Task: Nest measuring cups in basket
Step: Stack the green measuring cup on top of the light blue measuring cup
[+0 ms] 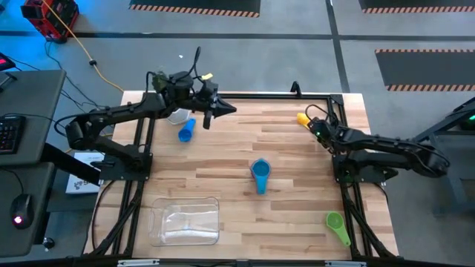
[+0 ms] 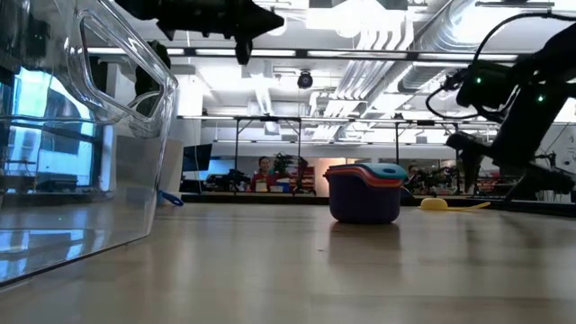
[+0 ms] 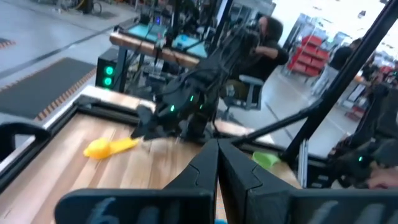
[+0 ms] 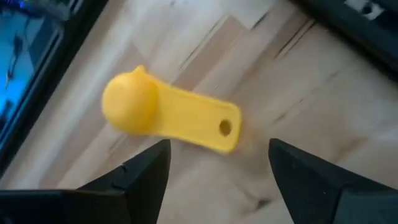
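Right gripper, fingers spread, hovers just beside the yellow cup, which lies far from the basket. Left gripper, pinched shut, hangs empty above the table.

Yellow measuring cup upside down on the table, beyond the spread hand.

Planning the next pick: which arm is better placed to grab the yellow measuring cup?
Right: the right gripper is open just short of the yellow cup. The left gripper is shut, across the table.
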